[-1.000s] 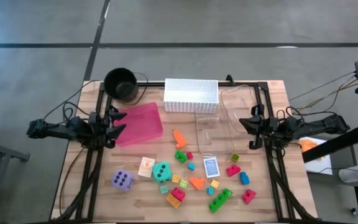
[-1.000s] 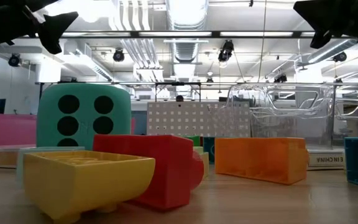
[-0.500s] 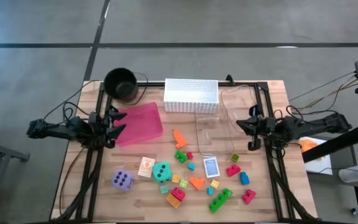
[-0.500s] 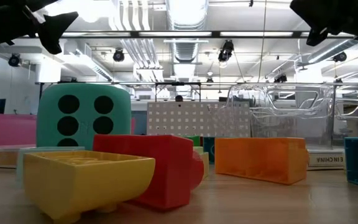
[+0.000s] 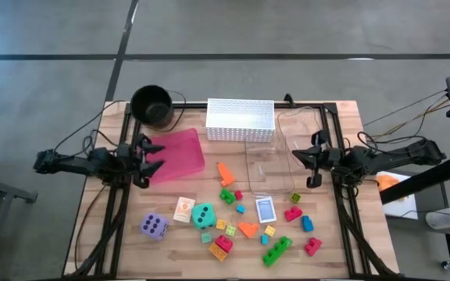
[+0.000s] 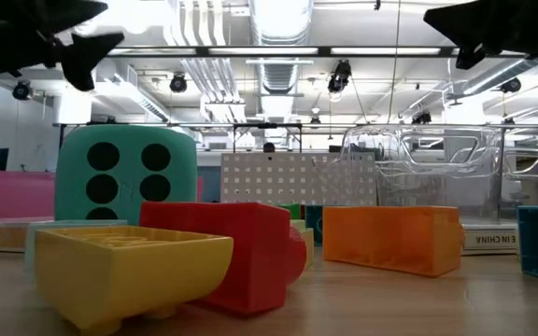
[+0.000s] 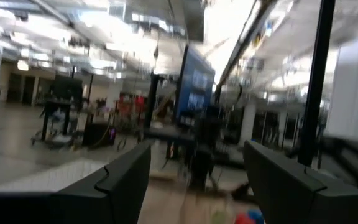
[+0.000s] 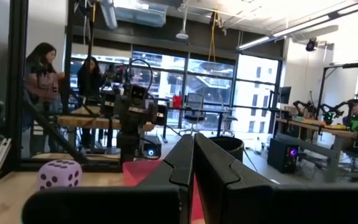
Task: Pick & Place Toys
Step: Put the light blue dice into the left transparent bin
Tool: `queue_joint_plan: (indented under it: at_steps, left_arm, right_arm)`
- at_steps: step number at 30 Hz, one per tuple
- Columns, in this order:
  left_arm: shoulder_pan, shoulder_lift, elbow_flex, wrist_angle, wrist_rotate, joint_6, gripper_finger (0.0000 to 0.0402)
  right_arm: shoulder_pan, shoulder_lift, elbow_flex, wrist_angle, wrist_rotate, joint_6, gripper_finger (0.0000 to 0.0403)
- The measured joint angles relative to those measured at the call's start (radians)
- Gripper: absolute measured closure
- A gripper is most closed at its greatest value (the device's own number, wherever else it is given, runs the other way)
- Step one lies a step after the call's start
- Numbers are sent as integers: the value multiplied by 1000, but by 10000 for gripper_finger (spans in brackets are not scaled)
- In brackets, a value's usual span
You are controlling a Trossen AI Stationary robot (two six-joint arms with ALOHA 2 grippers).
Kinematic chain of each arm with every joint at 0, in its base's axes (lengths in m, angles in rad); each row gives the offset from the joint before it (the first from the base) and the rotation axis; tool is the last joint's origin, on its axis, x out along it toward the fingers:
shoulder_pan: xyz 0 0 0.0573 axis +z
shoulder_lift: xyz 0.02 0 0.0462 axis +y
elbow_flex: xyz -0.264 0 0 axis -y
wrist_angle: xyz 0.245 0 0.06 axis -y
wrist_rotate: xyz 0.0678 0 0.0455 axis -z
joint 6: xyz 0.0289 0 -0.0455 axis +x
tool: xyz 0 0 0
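While my left gripper (image 5: 148, 151) hangs part-open and empty at the bench's left edge and my right gripper (image 5: 309, 159) pinched shut opposite, the toys (image 5: 244, 221) lie scattered toward the near edge. I judge them light, rigid, slick plastic; grip across flat sides.

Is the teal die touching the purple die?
Apart. In the high view, bare wood and a small card lie between the teal die and the purple die.

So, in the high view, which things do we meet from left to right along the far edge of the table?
Black pot → white perforated basket → clear plastic container.
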Motion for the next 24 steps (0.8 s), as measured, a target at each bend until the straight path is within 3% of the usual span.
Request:
queue_joint_plan:
  at_steps: [6,12,24]
  left_arm:
    - [0,0,0,-173,0,-31,142]
    - [1,0,0,-203,-7,21,142]
    - [1,2,0,-243,-6,-25,142]
  right_arm:
    - [0,24,0,2,1,-3,390]
    - [0,41,2,34,1,-3,390]
    - [0,92,12,30,0,13,390]
